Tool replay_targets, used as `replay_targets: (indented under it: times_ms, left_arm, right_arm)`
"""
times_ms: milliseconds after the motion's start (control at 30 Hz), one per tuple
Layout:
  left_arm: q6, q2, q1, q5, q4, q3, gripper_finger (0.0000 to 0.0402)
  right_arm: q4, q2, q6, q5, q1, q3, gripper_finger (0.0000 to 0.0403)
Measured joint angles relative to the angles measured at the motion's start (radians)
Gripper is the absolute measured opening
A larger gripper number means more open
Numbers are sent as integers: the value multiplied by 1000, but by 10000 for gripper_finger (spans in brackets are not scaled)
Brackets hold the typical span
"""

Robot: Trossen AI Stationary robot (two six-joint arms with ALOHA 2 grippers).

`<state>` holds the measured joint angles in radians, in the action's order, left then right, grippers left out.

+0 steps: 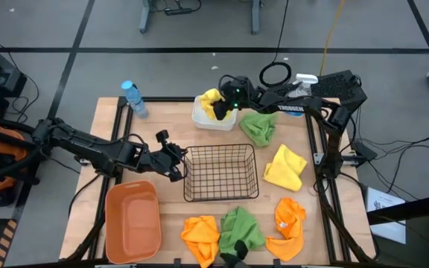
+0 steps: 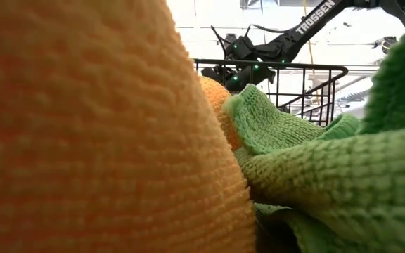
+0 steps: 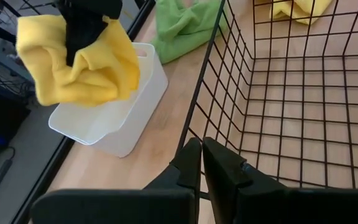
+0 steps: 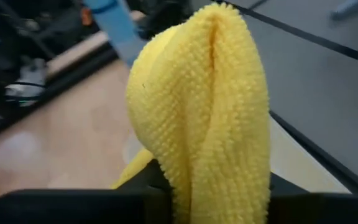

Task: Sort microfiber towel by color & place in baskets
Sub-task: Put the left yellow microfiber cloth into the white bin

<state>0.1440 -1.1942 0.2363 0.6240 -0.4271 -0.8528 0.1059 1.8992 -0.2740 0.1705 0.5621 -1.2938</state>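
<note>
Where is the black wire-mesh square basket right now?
In the high view, the black wire-mesh square basket sits mid-table, between the left gripper and a loose yellow fuzzy towel, just in front of the small white rectangular tub.

Yellow towel (image 1: 213, 100), white tub (image 1: 213, 119)

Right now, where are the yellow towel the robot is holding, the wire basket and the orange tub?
held yellow towel (image 3: 79, 65): left wrist view, its bunched middle.
wire basket (image 1: 221, 173): high view, its mesh floor.
orange tub (image 1: 133, 220): high view, its bare floor.
</note>
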Motion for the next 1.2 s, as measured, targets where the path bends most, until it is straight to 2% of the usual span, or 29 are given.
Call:
replay_targets:
  times_ms: [100,433,633,867,1200]
  left_arm:
    - [0,0,0,-10,0,0,25]
    - [1,0,0,-19,0,0,25]
    - [1,0,0,-19,0,0,25]
    - [0,0,0,-19,-1,0,25]
    - [0,0,0,-22,-2,0,25]
  right_arm:
    - [-33,0,7,-41,0,0,123]
    - [-97,0,35,-40,2,0,230]
    - [-129,-9,61,-41,2,-22,276]
    - [-254,-10,149,-41,1,-102,299]
    - [-480,-11,247,-38,1,-211,298]
